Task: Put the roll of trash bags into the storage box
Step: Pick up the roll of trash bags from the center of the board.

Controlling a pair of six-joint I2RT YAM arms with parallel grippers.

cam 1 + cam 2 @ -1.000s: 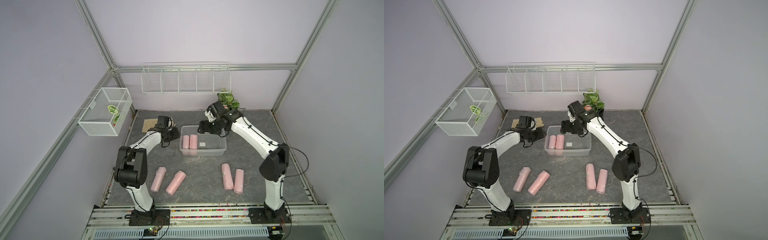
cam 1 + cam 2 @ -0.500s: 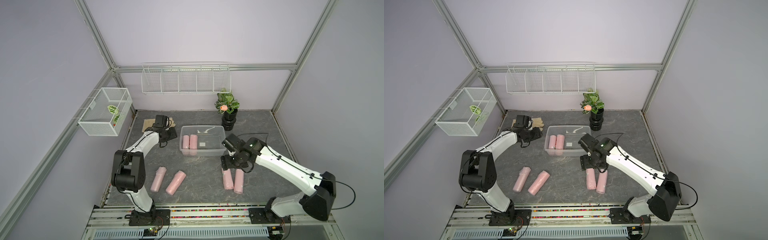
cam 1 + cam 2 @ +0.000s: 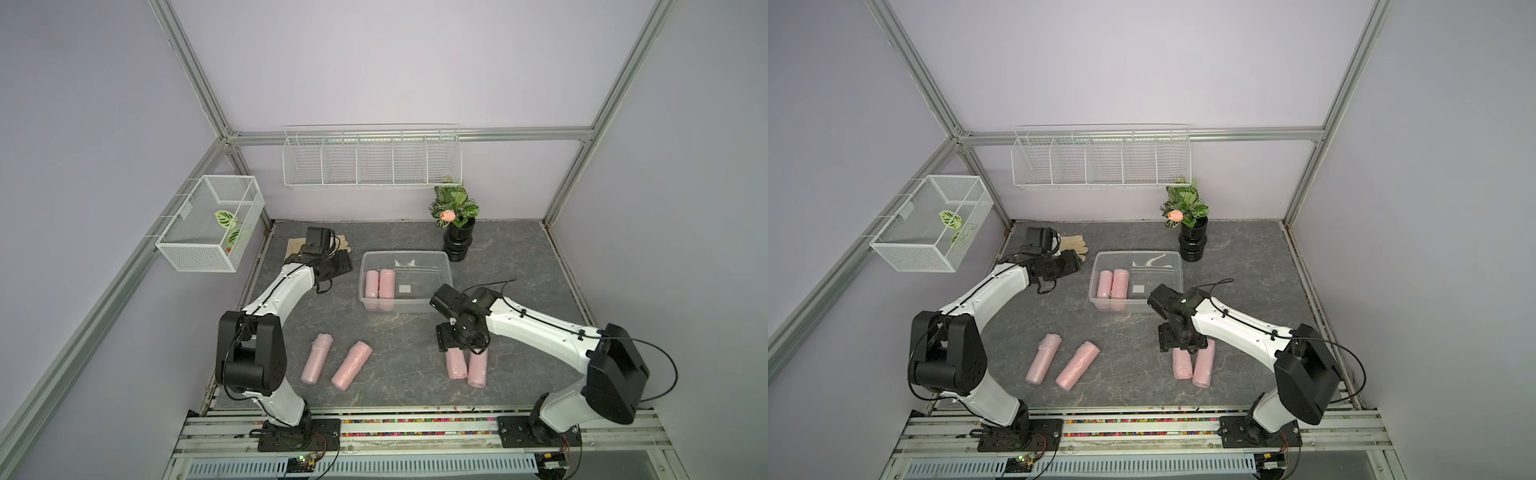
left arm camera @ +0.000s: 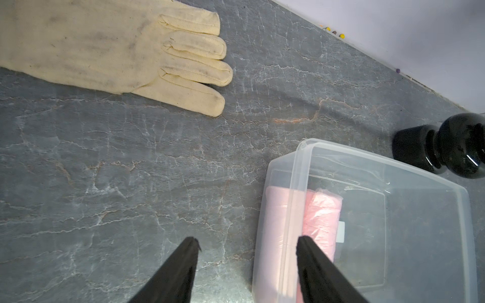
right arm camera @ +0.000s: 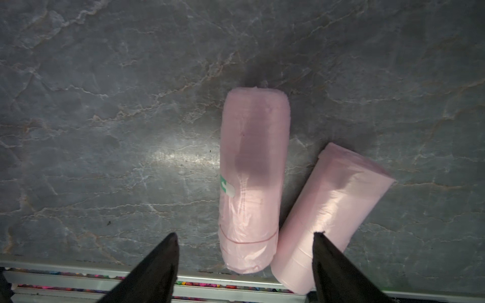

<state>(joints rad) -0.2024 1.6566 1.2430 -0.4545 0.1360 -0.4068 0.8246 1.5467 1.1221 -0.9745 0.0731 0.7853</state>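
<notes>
Two rolls (image 3: 386, 286) lie in storage box (image 3: 428, 259); four loose on table (image 3: 519, 266).
Right gripper (image 5: 246, 235), jaws apart, above front pair (image 5: 252, 183) by rail (image 5: 78, 265); only wrist view shows label (image 5: 226, 187). Left gripper (image 4: 247, 239) spread beside box.

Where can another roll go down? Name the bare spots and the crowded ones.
Bare: the box's right half, between the boxed rolls and its right wall; the table between glove and box; the strip between box and front-left rolls. Crowded: under the right gripper, where the front-right rolls lie touching.
</notes>
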